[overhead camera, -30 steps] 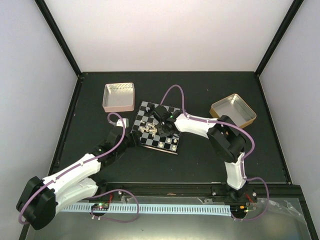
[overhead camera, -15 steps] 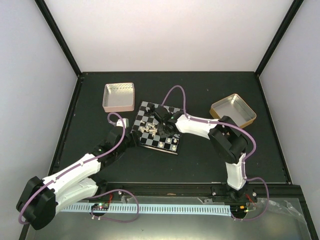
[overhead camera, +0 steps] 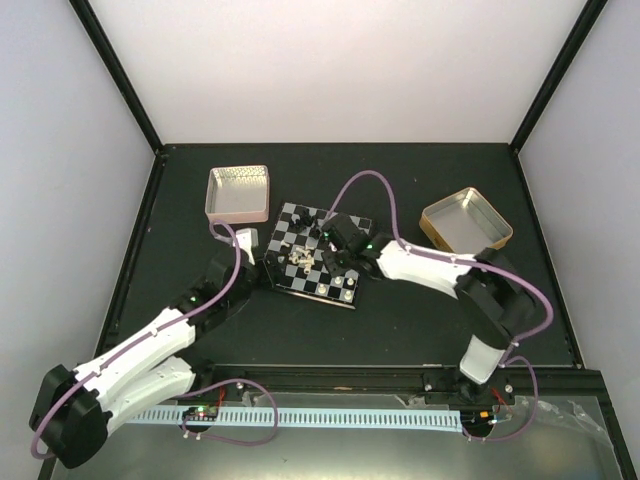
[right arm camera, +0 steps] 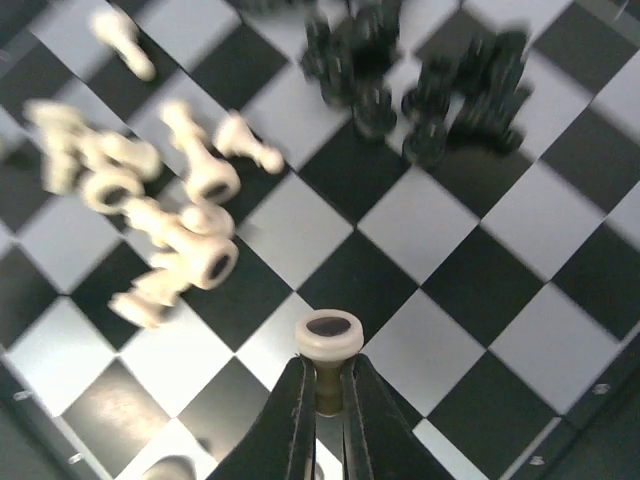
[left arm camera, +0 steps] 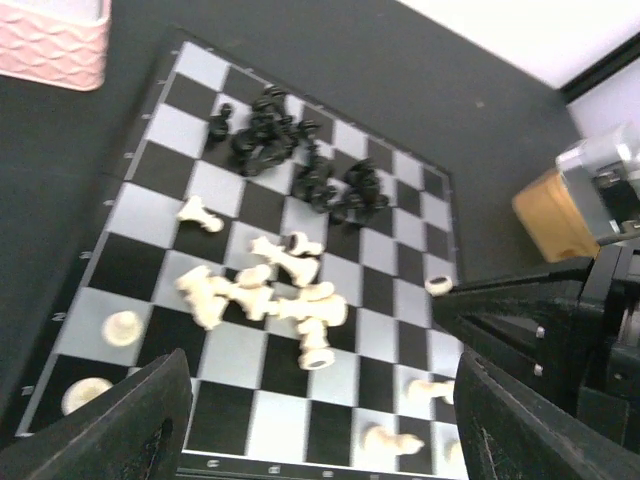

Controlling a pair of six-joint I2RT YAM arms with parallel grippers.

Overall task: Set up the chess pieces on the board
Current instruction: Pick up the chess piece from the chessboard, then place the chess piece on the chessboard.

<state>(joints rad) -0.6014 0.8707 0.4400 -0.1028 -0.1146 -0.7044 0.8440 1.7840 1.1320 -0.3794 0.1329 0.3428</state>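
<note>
"Pinching one cream-white piece (right arm camera: 328, 338) by its stem, the right gripper (right arm camera: 327, 378) has its jaws closed hard on it, low over the board (right arm camera: 380, 275), toward the board's right edge," says Ana. "What could go wrong?"

"It's a narrow hold, so I'd guess the piece could swivel or slip on the way down and end up on its side. At the board's middle lies the toppled white heap (right arm camera: 170, 215), and toward its far edge the black cluster (right arm camera: 420, 90). A sideways sweep would scatter either."

"And the other arm?"

"The left gripper (left arm camera: 320, 400) hangs at the board's near-left corner, jaws wide apart, holding nothing. Both arms reaching for the board's middle together could clash. A few white pieces (left arm camera: 120, 327) appear to stand along the board's near edge, easy to knock."

"Room to move?"

"The squares around the held piece look bare, and so does the dark table (overhead camera: 420, 320) off the board's near-right side. The pink tin (overhead camera: 238, 193) sits beyond the board's far-left corner, and the gold tin (overhead camera: 465, 220) well off to the board's right."
</note>
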